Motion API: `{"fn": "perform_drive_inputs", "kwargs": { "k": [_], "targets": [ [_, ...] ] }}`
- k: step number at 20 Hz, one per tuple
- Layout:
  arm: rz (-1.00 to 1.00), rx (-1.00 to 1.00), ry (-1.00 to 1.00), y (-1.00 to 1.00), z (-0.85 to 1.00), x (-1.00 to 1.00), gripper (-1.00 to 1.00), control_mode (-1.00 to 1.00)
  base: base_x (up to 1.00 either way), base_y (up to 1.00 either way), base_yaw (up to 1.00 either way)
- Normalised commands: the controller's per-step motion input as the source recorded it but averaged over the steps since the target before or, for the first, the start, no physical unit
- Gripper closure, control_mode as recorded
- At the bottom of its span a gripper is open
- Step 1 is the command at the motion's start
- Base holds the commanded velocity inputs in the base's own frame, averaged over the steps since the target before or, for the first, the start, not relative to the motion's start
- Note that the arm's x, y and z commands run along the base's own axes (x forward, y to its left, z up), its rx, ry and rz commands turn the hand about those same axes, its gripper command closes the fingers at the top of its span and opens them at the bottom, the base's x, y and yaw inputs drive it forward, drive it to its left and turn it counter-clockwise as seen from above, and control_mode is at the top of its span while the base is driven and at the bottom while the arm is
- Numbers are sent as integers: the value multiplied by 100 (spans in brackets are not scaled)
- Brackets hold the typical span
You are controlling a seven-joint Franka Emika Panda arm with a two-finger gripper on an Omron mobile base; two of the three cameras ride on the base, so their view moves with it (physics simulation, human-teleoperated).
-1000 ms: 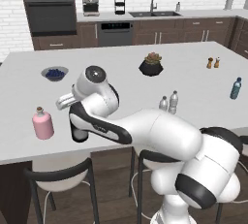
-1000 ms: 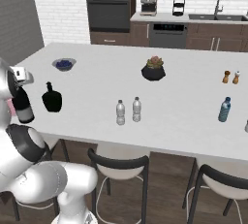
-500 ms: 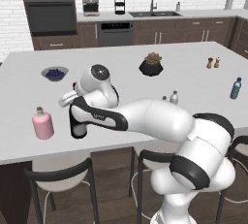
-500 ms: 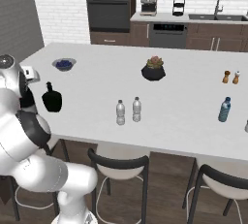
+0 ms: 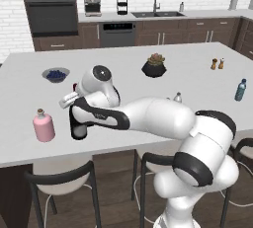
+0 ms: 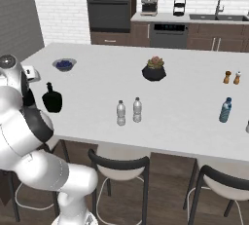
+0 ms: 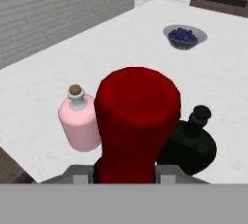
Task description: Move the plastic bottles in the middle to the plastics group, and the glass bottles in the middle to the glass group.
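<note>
Since a second ago the arm has reached a little farther forward, carrying the tall dark wine bottle with red capped neck (image 7: 137, 121), clamped in the gripper (image 7: 126, 172), between the pink corked bottle (image 5: 43, 126) and squat black flask (image 6: 52, 100).

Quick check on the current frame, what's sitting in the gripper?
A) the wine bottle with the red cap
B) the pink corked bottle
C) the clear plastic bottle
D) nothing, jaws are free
A: in the hand view the red cap of the wine bottle rises right between the finger tips of the gripper, with the pink bottle and the black flask standing apart behind it.
</note>
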Motion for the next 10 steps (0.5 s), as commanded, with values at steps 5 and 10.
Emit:
{"fn": "perform_drive_inputs", "kwargs": {
  "k": [5, 10],
  "targets": [
    [0, 0, -5, 21, 1, 2, 100, -100, 0, 0, 0],
    [0, 0, -1, 12, 0, 9, 100, -100, 0, 0, 0]
  ]
}}
